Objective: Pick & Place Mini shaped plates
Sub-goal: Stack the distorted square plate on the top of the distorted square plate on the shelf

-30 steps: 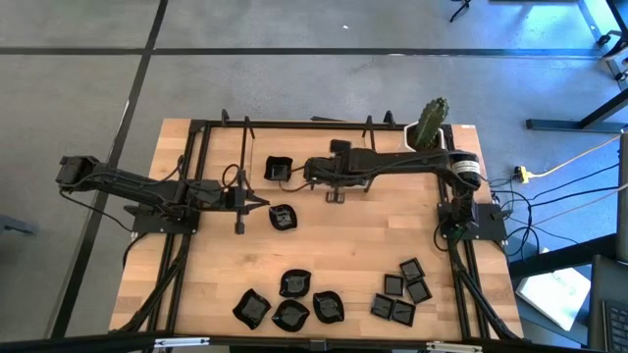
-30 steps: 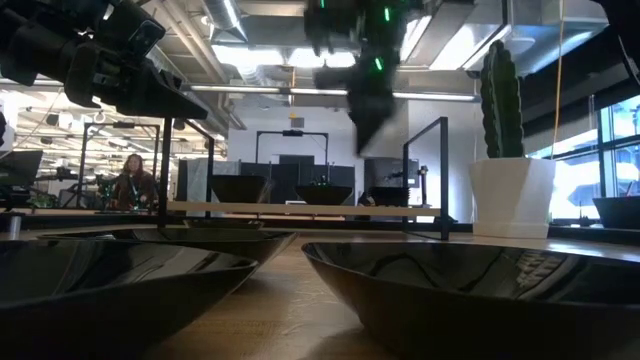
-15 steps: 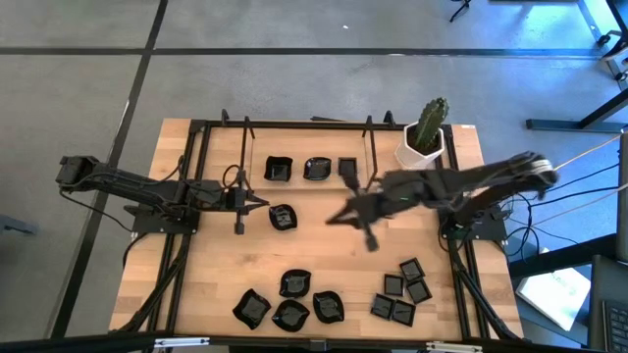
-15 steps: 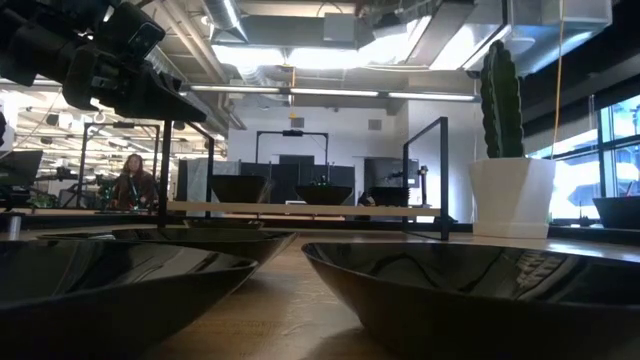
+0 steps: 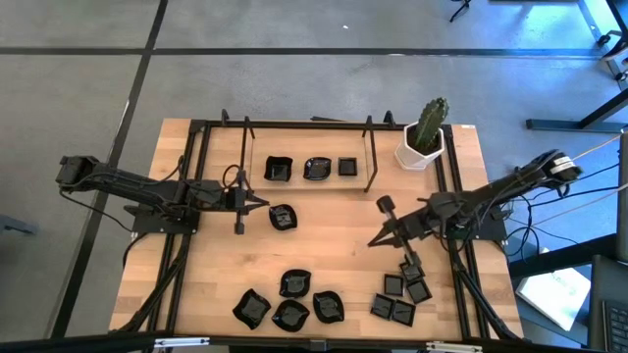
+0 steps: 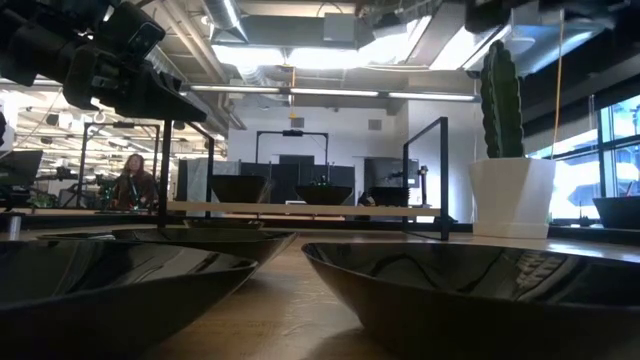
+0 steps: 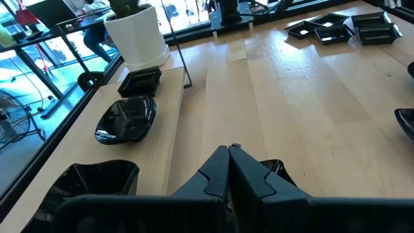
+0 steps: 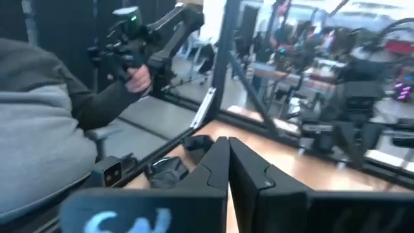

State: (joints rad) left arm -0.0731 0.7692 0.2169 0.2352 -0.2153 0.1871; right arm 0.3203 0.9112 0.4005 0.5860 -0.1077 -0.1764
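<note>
Three tiny glossy black dishes sit in the rear rack; others lie along the wooden worktop's front. Right gripper hovers mid-worktop, shut, empty; left gripper likewise.

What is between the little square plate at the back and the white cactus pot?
In the high view, a thin black frame bar stands between the square plate and the cactus pot, with bare wood around it.

Bare wooden table lay open at centre; clusters of mini shaped plates and the black frame bordered it.
</note>
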